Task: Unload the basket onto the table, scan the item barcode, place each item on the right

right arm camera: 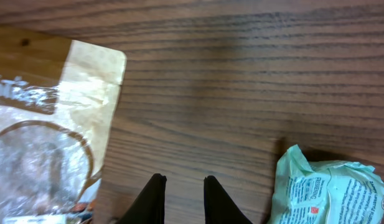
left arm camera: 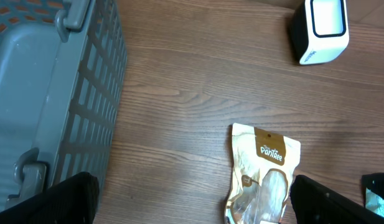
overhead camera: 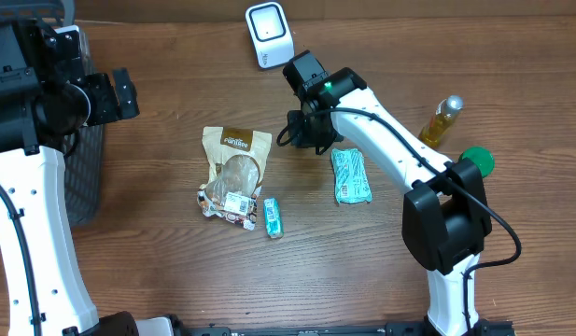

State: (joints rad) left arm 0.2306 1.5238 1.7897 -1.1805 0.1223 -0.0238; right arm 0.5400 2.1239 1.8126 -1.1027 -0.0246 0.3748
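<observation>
Closest to the lens, your right gripper [right arm camera: 183, 185] shows its two black fingers [right arm camera: 155, 199] drawn nearly together over the bare wooden table [right arm camera: 241, 93]. Nothing sits between them, so it is clenched on air and holds no item. Just to one side of it lies the tan paper snack pouch with a clear window [right arm camera: 48, 124], and just to the other side the mint-green plastic packet [right arm camera: 328, 186]. Neither touches the fingers.

By my reading you are at the pick-up step, with the scan not yet begun. The white box-shaped barcode scanner [overhead camera: 269, 35] stands beyond the gripper, near but apart.

Your next move calls for parting the jaws, shifting sideways over one of the two packs and closing on an edge. Then carry it to the scanner's window with the code facing it. The pouch's barcode sits on the white label near its bottom edge; where the green packet's sits I cannot tell.

Your right arm [overhead camera: 390, 140] reaches out long from its base, with the wrist bent down toward the table. Your left gripper [left arm camera: 192, 186] hangs wide open and empty beside the grey plastic basket [left arm camera: 55, 93], the pouch ahead of it.
</observation>
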